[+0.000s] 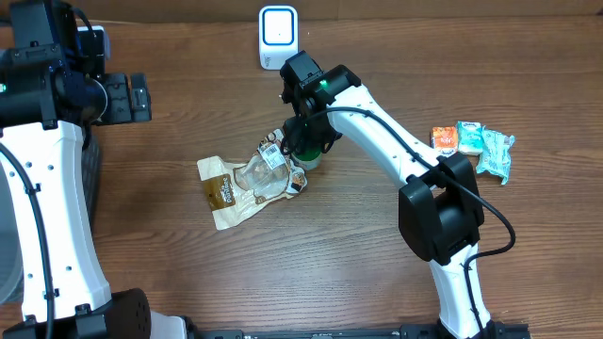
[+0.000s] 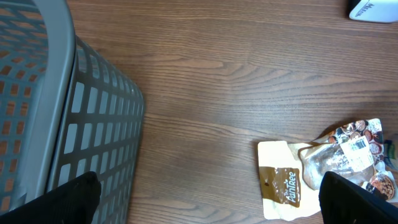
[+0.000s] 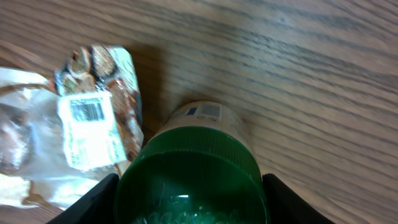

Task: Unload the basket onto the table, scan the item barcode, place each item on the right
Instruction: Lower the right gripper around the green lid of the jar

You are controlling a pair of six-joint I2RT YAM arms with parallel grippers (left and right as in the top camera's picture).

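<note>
A small jar with a green lid (image 3: 189,177) stands on the wooden table, seen in the overhead view as the jar (image 1: 308,156) at the centre. My right gripper (image 3: 189,202) comes down over it, its two black fingers pressed against either side of the lid, and shows from above as the right gripper (image 1: 303,143). The white scanner (image 1: 278,36) stands at the table's far edge. My left gripper (image 2: 208,202) hangs open and empty over the table at the left, near the basket, also seen as the left gripper (image 1: 139,97).
A clear snack bag (image 1: 247,182) with a barcode sticker (image 3: 87,113) lies just left of the jar, touching it. A grey mesh basket (image 2: 62,124) stands at the far left. A few small packets (image 1: 471,141) lie at the right.
</note>
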